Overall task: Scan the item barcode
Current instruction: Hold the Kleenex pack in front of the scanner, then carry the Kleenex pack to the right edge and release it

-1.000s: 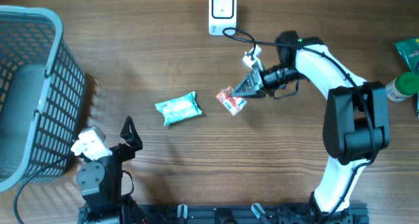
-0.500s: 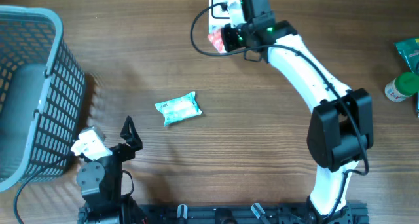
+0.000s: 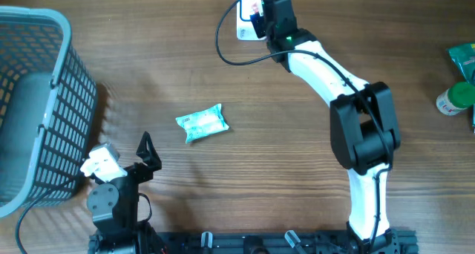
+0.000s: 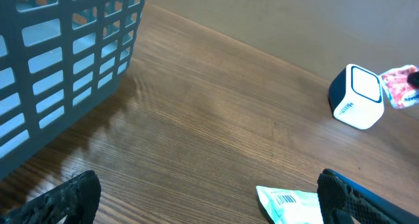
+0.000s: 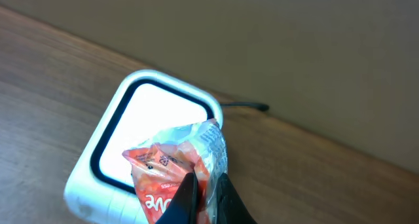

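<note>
One grey basket [image 3: 33, 98] runs off the left edge. The left gripper [image 3: 148, 154] gapes wide and empty. One green-white packet [image 3: 202, 123] lies mid-table. The right gripper [image 5: 204, 192], pinched tight on one red packet [image 5: 173, 165], holds it over the single white scanner [image 5: 150, 112], half hiding its window. Far right, both cropped: perhaps a green-capped bottle [image 3: 453, 99] and a green pouch [image 3: 464, 57].
</note>
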Robot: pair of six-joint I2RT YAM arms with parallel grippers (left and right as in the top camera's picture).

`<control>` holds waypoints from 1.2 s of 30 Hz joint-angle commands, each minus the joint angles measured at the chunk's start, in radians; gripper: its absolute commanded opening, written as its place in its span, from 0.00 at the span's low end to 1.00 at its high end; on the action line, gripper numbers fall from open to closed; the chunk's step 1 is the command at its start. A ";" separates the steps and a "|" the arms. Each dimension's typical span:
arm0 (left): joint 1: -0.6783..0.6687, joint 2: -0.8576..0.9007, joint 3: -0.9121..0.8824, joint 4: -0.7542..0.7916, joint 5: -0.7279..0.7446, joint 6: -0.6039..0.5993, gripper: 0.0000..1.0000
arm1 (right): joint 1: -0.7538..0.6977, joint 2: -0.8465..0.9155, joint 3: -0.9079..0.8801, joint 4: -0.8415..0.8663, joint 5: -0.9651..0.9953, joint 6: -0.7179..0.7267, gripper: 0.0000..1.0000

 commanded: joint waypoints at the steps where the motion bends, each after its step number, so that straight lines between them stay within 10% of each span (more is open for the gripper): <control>1: 0.003 -0.006 -0.006 0.004 0.005 0.020 1.00 | 0.010 0.029 0.079 0.026 0.032 -0.030 0.04; 6: 0.003 -0.006 -0.006 0.004 0.005 0.020 1.00 | 0.037 0.029 0.108 0.003 0.091 0.071 0.04; 13: 0.003 -0.006 -0.006 0.004 0.005 0.020 1.00 | -0.047 -0.130 0.231 -0.499 0.240 0.248 0.04; 29: 0.003 -0.006 -0.006 0.004 0.005 0.020 1.00 | -0.792 -0.014 0.108 -0.707 0.107 0.411 0.06; 32: 0.003 -0.006 -0.006 0.004 0.005 0.020 1.00 | -0.807 -0.048 0.138 -0.708 0.090 0.403 0.98; 36: 0.003 -0.006 -0.006 0.004 0.005 0.020 1.00 | -0.764 -0.145 0.213 -0.761 -0.108 0.404 1.00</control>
